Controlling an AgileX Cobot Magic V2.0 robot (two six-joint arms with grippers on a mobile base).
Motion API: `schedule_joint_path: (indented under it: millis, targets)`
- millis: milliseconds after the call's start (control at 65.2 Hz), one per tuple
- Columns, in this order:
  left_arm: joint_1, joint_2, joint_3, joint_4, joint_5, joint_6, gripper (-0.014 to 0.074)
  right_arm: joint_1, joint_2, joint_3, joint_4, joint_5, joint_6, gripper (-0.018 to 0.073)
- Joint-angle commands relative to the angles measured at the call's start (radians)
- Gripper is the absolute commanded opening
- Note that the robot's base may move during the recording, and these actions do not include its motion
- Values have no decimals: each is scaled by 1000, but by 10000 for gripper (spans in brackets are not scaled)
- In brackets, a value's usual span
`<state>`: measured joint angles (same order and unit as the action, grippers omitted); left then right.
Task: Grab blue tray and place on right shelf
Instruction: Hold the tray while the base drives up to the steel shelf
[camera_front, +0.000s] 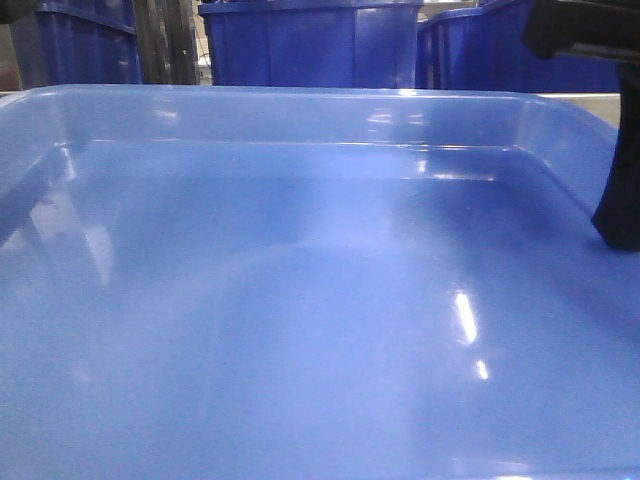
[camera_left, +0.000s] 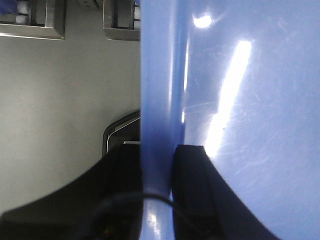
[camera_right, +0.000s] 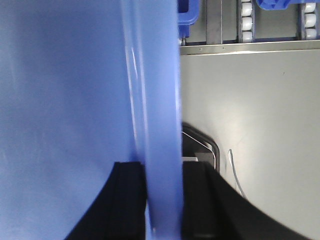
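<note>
the blue tray (camera_front: 300, 300) fills the front view, gripped by both side rims: the left gripper (camera_left: 157, 155) and right gripper (camera_right: 162, 167) each have fingers clamped across the flared edge, over a pale counter (camera_left: 60, 100). dark blue bins (camera_front: 300, 45) stand behind. the step looks like the carry; next, both arms must move together, level, toward the right shelf, not clearly in view.

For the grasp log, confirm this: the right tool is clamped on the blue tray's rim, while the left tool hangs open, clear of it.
Wrong about the left tool: the left wrist view shows it shut on the rim of the blue tray too, the rim pinched between its jaws. The right tool is clamped on the rim, as stated.
</note>
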<state>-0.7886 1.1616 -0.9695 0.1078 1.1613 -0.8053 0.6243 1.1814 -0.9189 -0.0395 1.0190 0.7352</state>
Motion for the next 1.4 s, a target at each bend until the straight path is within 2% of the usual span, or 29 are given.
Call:
schedule_joint_path:
  millis: [0,1074,1212,1381]
  targets:
    - [-5,-23,-27,19,14,1,22,-4,-23,-25,-52,-9,2,142]
    - [-5,-23,-27,19,11,1,22,-4,-23,-25,-52,-8,2,142]
    - [-5,-23,-27,47,9,1,22,-4,-23,-25,-52,-22,2,142]
    - [-5,-23,-29,47,-24,1,22,-6,-23,-28,-52,-25,-7,142]
